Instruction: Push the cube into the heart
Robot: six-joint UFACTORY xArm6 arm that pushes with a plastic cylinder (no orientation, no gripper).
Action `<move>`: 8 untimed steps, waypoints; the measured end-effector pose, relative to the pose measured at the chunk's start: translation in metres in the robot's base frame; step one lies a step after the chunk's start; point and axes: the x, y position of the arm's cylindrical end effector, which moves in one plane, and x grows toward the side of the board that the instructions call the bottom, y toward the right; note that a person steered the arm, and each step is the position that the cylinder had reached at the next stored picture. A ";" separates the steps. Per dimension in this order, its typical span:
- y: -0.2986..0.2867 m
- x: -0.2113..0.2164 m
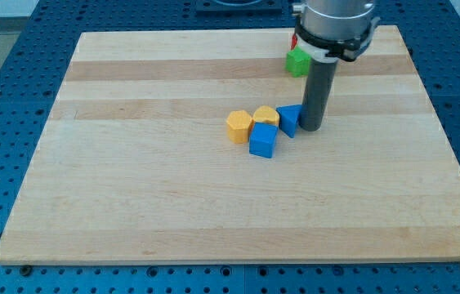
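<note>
A blue cube (263, 140) sits near the board's middle. Just above it is a yellow heart-shaped block (265, 116), touching the cube's top edge. A yellow hexagonal block (239, 126) lies to their left, and a blue triangular block (289, 119) lies to their right. My tip (310, 127) is down on the board, right against the blue triangular block's right side, to the upper right of the cube.
A green block (297, 62) lies near the view's top, partly behind the arm, with a sliver of a red block (293, 40) above it. The wooden board (131, 163) rests on a blue perforated table.
</note>
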 end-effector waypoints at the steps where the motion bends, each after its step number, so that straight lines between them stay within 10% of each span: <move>1: -0.023 0.015; 8: -0.063 0.063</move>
